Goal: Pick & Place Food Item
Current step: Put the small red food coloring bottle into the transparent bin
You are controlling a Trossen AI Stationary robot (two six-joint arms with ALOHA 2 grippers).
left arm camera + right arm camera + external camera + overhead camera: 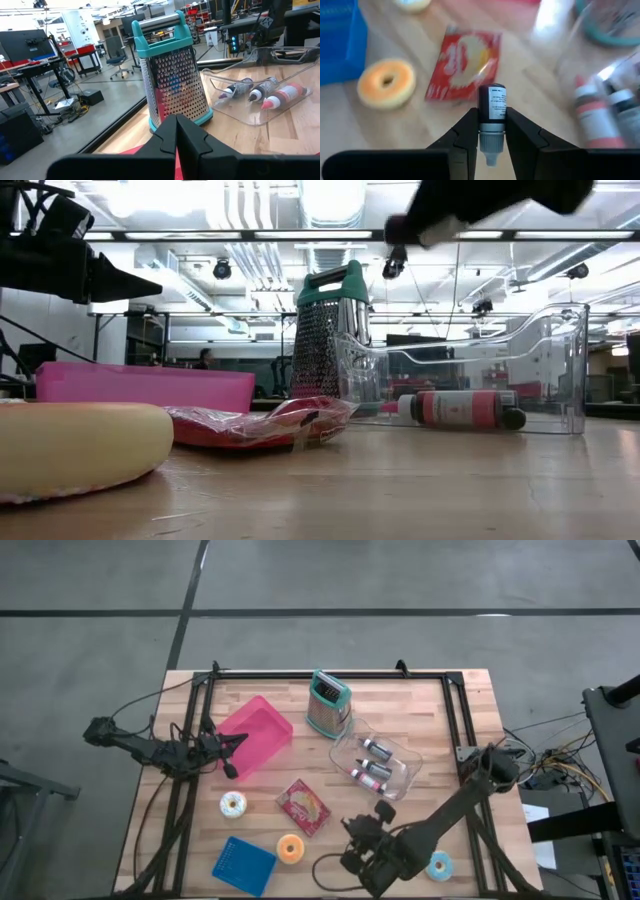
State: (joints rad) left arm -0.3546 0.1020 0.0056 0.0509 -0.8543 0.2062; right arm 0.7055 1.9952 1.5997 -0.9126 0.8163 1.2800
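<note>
Right tool [492,131] grips small bottle [492,107] above open tabletop [540,85].

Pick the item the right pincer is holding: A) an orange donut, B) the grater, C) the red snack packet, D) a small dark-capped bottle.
D: in the right wrist view the right pincer is shut on a small bottle, while the orange donut and the red snack packet lie on the table beyond it.
</note>
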